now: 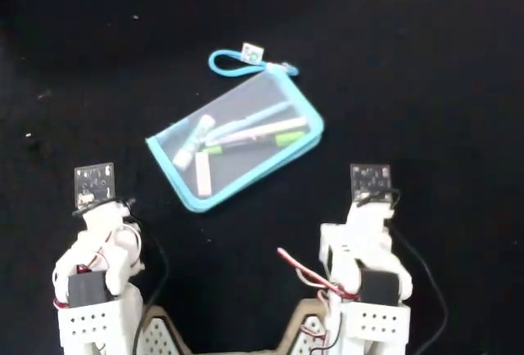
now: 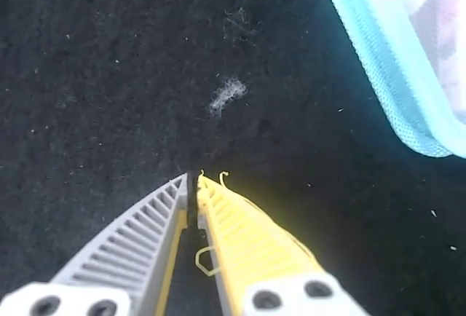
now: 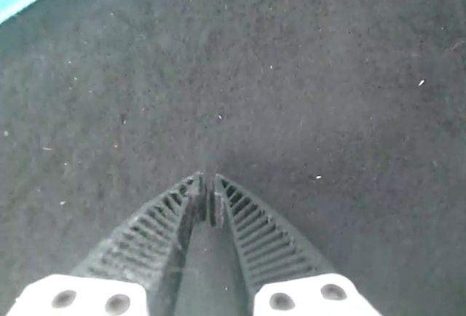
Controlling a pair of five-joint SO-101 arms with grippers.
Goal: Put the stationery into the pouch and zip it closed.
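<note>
Both arms sit tucked back at the table's [image 1: 426, 85] near edge. The left gripper [image 2: 195, 181] and right gripper [image 3: 207, 181] are each pressed together on nothing. Mid-table lies the clear blue-trimmed pouch [image 1: 193, 202], pens [image 1: 254, 134] inside, loop strap [image 1: 225, 65] toward the far edge.

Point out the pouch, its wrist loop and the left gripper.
pouch [image 1: 193, 200], high view, blue border at near corner
wrist loop [image 1: 211, 62], high view, bend of the strap
left gripper [image 2: 195, 179], left wrist view, between the fingertips

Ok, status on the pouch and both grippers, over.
Left gripper shut, empty. Right gripper shut, empty. Pouch lying flat, stationery inside. Both grippers off the pouch.
</note>
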